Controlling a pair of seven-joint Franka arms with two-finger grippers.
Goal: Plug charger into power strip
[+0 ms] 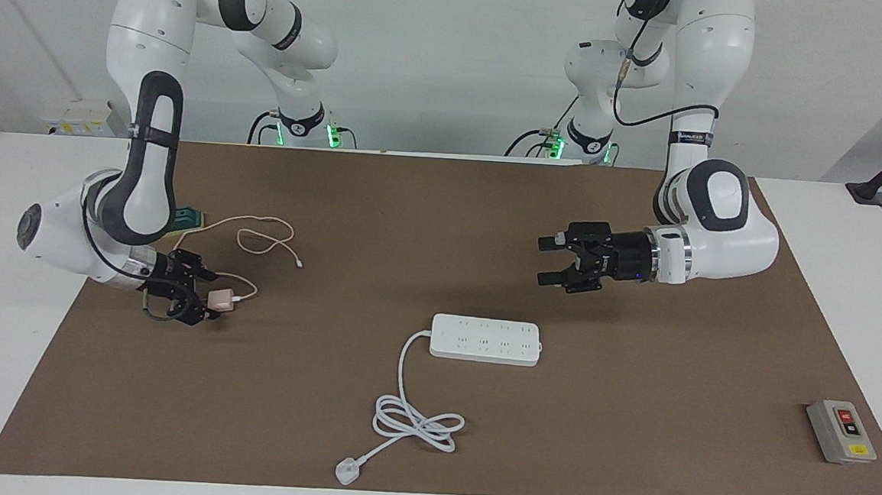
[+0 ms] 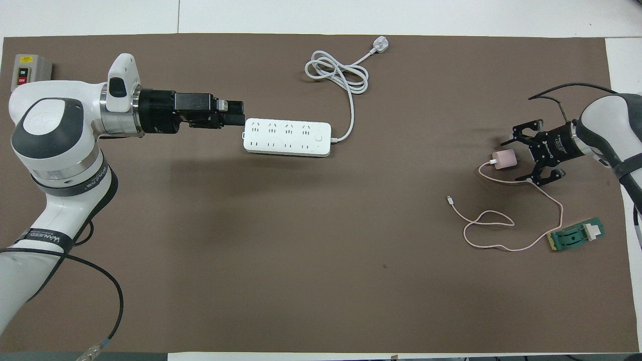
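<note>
charger (image 1: pixel 221 299) well apart from power strip (image 1: pixel 486 339)

One flat white oblong multi-socket power strip (image 1: pixel 486 340) with a thick white cord is seen, and one small pale-pink cube-shaped charger (image 1: pixel 222 299) with a thin pink cable. One grey box with coloured buttons (image 1: pixel 841 431) and one small green-and-white block (image 2: pixel 577 235) are counted. Two black two-finger grippers are present.

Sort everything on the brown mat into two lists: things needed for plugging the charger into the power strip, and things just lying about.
Needed: the charger with its pink cable, between the open fingers of the right gripper; the power strip; the left gripper, open, raised above the mat near the strip.

Lying about: the grey button box; the green-and-white block.
</note>
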